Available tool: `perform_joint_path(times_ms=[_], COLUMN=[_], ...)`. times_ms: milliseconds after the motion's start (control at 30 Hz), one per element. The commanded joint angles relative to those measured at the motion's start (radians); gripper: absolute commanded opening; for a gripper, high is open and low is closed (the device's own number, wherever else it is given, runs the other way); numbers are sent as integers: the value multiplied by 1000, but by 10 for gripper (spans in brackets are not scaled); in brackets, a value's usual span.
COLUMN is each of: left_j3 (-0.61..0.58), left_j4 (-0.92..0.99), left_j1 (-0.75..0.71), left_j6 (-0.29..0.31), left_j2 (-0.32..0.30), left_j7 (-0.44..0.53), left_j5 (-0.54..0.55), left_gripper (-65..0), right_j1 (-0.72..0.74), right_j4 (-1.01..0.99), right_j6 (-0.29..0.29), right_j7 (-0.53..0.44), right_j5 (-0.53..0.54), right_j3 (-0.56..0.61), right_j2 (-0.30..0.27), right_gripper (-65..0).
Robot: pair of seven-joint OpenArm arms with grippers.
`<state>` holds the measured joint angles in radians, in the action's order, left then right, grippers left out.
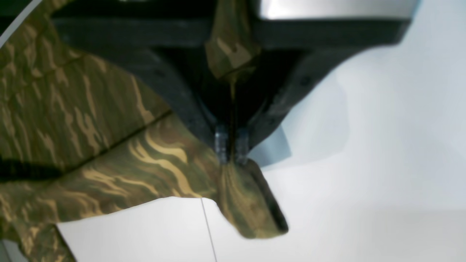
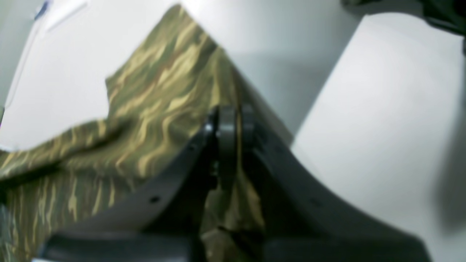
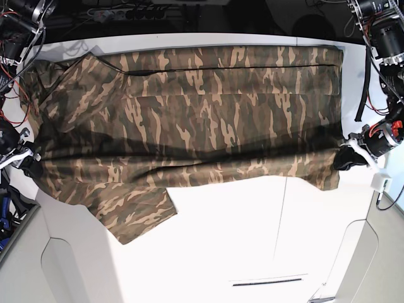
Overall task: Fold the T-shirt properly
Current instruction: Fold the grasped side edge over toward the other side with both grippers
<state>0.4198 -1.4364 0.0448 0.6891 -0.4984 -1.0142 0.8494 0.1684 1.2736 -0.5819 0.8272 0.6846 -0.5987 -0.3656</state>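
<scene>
The camouflage T-shirt (image 3: 189, 120) lies spread across the white table (image 3: 252, 240), its long edge stretched between my two grippers. A sleeve (image 3: 136, 211) hangs toward the front left. My left gripper (image 1: 231, 147) is shut on the shirt's edge (image 1: 240, 196), with cloth bunched between the fingers; in the base view it is at the right (image 3: 346, 158). My right gripper (image 2: 233, 120) is shut on the shirt's other edge (image 2: 164, 83); in the base view it is at the left (image 3: 28, 167). The pale mark near the hem does not show.
Plain white surface shows beyond the shirt. Arm bases stand at the far left (image 3: 16, 25) and far right (image 3: 379, 25). White table surface shows in front of the shirt.
</scene>
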Motion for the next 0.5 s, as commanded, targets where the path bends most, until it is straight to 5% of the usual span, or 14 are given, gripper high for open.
perform_joint_path(times_ms=[0,467], left_j3=[7,7], left_j4=[-28,-119], left_j1=[1,-95], left_j6=[9,9], left_j2=[-20,-19], left_j7=[8,23], left_j5=[15,14], left_gripper=[-650,-650], right_j1=[5,-69], right_j4=[19,18], right_j6=[-9,2], right_j7=[-21,-73], right_j5=[20,30], right_j3=[-15,-45], right_j2=[-22,-16], right_gripper=[-650,-650])
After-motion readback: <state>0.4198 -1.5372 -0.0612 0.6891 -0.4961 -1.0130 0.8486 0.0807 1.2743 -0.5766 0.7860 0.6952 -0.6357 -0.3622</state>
